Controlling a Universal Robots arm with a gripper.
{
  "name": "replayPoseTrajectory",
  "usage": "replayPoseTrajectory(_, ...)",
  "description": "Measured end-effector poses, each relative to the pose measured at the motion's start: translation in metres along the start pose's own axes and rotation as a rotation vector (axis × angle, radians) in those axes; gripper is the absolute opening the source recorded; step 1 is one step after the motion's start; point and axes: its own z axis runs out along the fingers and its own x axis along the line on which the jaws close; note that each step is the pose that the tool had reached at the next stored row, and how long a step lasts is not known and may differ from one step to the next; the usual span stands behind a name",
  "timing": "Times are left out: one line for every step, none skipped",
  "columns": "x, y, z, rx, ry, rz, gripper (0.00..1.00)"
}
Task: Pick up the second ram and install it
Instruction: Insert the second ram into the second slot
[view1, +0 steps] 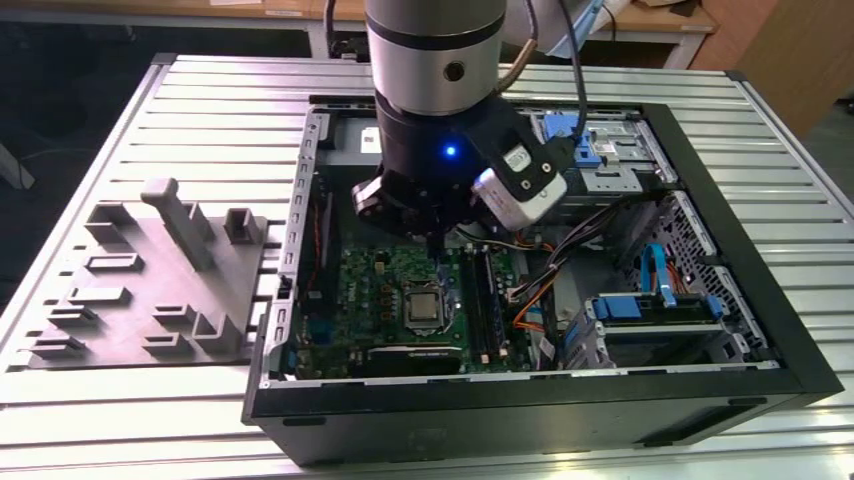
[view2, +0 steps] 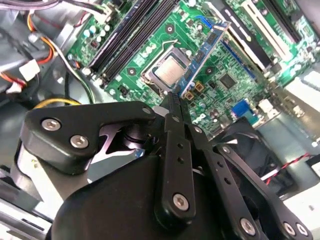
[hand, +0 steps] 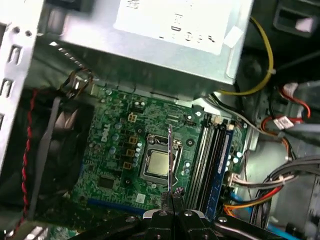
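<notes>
Clamped jaws w/ second ram (view2: 206, 52): broadside in second wrist view, edge-on in first.

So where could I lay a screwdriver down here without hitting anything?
Bare slatted table lies behind the grey tray, and in a strip along the near edge in front of it, beside the computer case. Inside the case it is crowded: motherboard, cables, and the end effector holding the second ram over the board.

the second ram (view2: 202, 57) hangs clear above the motherboard (hand: 110, 165); cables (hand: 247, 200) crowd the slots (hand: 207, 160).
</notes>
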Motion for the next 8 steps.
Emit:
replayPoseTrajectory(0.0,0.0,0.0002,0.0012,0.0,0.018,0.11)
replayPoseTrajectory(0.0,0.0,0.0005,0.0023,-0.0001,0.037,0.11)
replayPoseTrajectory(0.0001,0.0,0.0007,0.0035,0.0,0.055,0.11)
replayPoseTrajectory(0.0001,0.0,0.001,0.0047,-0.0001,0.073,0.11)
replayPoseTrajectory(0.0001,0.0,0.0012,0.0059,-0.0001,0.091,0.11)
replayPoseTrajectory(0.0001,0.0,0.0014,0.007,-0.0001,0.109,0.11)
replayPoseTrajectory(0.0001,0.0,0.0016,0.0083,-0.0002,0.128,0.11)
replayPoseTrajectory(0.0001,0.0,0.0018,0.0095,-0.0002,0.146,0.11)
